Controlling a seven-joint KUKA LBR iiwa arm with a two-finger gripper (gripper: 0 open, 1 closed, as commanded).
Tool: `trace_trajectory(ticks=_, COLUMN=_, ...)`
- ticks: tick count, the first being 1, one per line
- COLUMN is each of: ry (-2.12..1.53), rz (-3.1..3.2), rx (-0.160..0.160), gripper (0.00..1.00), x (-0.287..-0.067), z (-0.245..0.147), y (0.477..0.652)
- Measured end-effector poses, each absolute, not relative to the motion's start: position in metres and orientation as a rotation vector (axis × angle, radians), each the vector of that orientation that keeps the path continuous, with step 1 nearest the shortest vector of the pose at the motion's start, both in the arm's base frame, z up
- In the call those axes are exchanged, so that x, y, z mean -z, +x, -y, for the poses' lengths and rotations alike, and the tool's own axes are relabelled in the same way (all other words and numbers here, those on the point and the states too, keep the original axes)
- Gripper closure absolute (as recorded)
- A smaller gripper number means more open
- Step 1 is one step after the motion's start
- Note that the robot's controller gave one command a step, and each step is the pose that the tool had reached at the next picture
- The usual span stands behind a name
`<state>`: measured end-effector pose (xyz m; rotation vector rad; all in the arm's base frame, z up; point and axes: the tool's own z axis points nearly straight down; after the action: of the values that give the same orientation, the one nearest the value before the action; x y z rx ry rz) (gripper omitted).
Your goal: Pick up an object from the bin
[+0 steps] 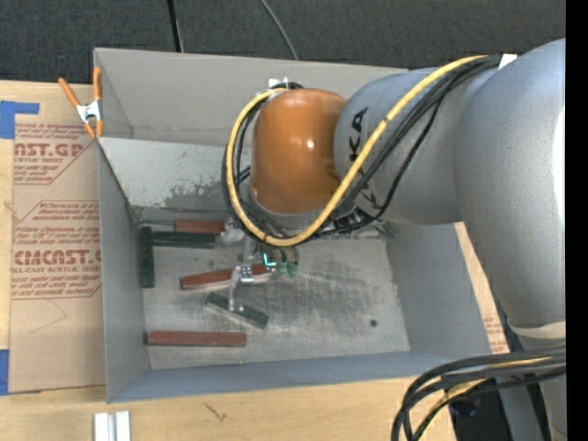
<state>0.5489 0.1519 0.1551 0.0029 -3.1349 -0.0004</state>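
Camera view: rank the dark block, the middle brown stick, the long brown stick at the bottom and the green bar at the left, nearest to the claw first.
1. Dark block, right under the claw, and middle brown stick, just to its left: too close to call.
2. Long brown stick, lower left, along the bin floor's bottom edge.
3. Green bar, far left.

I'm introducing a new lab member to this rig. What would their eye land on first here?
The big grey arm with its orange wrist cover dominates, reaching from the right over the grey bin. Under it the tool hangs low over the middle of the floor, right by a reddish-brown stick and a dark green bar. A longer reddish-brown strip lies along the near wall.
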Motion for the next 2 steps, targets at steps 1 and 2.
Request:
trace_trajectory(ticks=1, ry=0.001, rz=3.142, rx=0.002, gripper=0.00, x=-0.159, z=-0.151, y=0.551)
trace_trajectory(ticks=2, ry=0.060, rz=3.184, rx=0.022, gripper=1.00, x=-0.084, z=-0.111, y=0.540)
